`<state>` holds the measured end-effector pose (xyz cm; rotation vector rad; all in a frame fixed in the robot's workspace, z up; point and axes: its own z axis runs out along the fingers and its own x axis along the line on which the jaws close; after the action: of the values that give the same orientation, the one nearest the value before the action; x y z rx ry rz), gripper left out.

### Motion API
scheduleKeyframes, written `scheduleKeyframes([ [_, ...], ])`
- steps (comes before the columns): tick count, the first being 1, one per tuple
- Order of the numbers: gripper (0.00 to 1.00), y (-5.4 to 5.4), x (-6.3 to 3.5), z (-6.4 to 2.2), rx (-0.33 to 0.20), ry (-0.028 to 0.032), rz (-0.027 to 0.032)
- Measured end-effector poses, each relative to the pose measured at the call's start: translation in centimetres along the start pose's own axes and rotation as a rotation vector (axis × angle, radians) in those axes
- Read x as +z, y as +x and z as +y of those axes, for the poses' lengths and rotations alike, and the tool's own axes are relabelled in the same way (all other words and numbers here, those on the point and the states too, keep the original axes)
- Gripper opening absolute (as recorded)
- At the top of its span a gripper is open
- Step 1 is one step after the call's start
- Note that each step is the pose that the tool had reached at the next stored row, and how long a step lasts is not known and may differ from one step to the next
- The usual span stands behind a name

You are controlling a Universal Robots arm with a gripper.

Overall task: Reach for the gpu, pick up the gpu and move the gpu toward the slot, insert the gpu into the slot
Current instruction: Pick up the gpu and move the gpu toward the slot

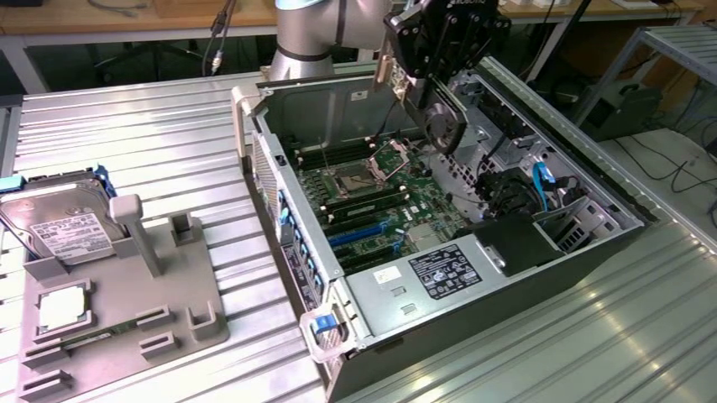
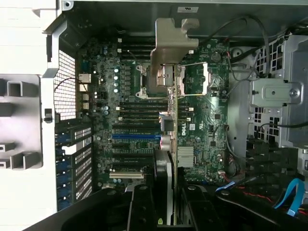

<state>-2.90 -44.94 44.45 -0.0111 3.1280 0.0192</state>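
My gripper (image 1: 431, 80) hangs above the open computer case, shut on the gpu (image 1: 439, 126), a dark card held on edge with a round fan on its face. In the wrist view the gpu (image 2: 174, 120) appears edge-on as a thin line between my fingers (image 2: 144, 207), its silver end bracket (image 2: 171, 41) at the far end. The card is clear of the green motherboard (image 2: 202, 144), over the processor socket area. The blue slot (image 2: 136, 136) lies off to one side of the card's line; in the exterior view the slot (image 1: 358, 231) is below the card and nearer the camera.
Case walls (image 1: 291, 218) surround the board. A silver power supply (image 1: 442, 269) and blue cables (image 1: 543, 185) sit at the case's near and right parts. On the exterior view's left, a grey fixture (image 1: 168, 269) holds a hard drive (image 1: 62, 222) and a processor chip (image 1: 62, 306).
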Motion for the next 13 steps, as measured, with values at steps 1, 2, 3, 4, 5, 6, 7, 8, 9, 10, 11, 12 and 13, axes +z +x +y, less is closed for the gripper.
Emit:
scheduleKeyframes([
  [1,0.27,-0.2,0.0,0.0,0.0,0.0001,-0.0001],
  [2,0.27,-0.4,0.01,-0.01,0.0,0.0,0.0],
  [3,0.27,-0.6,0.01,-0.01,0.0,0.0,-0.0001],
  [4,0.27,-0.7,0.01,-0.01,0.0,0.0,0.0],
  [5,0.27,-0.9,0.01,-0.01,0.0,0.0,0.0],
  [6,0.27,-1.0,0.02,-0.01,0.0,0.0001,0.0],
  [7,0.27,-1.2,0.02,-0.01,0.0,0.0,-0.0001],
  [8,0.27,-1.3,0.03,-0.02,0.0,0.0,0.0],
  [9,0.27,-1.5,0.03,-0.02,0.0,0.0,0.0],
  [10,0.27,-1.6,0.03,-0.02,0.0,0.0001,-0.0001],
  [11,0.27,-1.8,0.04,-0.02,0.0,0.0001,0.0],
  [12,0.27,-1.9,0.04,-0.02,0.0,0.0,0.0],
  [13,0.27,-2.0,0.05,-0.02,0.0,0.0001,0.0],
])
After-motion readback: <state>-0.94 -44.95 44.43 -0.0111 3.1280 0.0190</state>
